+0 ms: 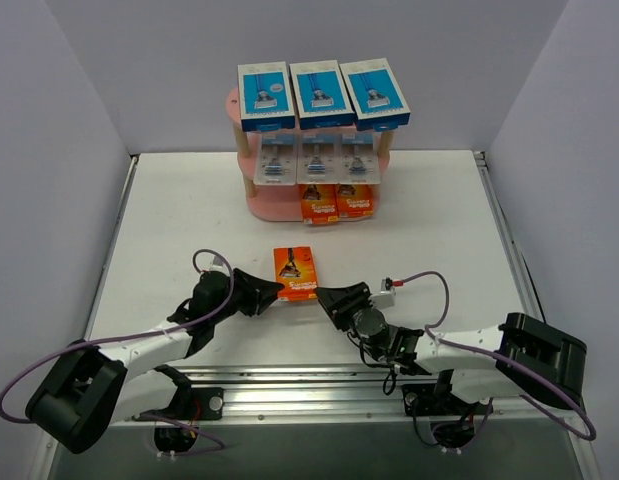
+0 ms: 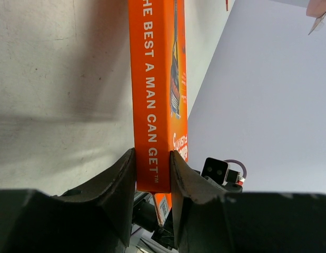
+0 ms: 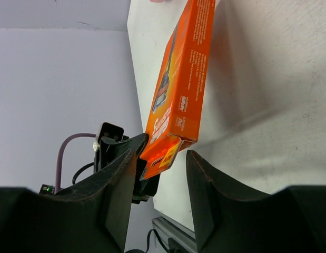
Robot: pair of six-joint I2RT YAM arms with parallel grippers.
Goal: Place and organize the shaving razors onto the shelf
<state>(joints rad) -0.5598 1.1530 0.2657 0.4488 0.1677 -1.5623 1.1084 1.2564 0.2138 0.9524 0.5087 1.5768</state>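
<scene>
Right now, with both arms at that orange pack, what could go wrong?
The left tool pinches the orange pack only at its narrow end; it could pivot or slip. The right tool is open around one corner, so closing may twist the pack or give a weak hold. On the shelf, the free spot beside two orange packs looks tight; neighbours could get knocked.

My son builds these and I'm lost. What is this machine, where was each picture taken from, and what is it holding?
Two robot arms stand at a white table. The wide picture looks down from above; the other two come from a camera on each wrist. The pink shelf at the back holds three blue boxes, three clear packs and two orange cards. The left claw pinches a third orange pack; the right claw sits open around its corner.
</scene>
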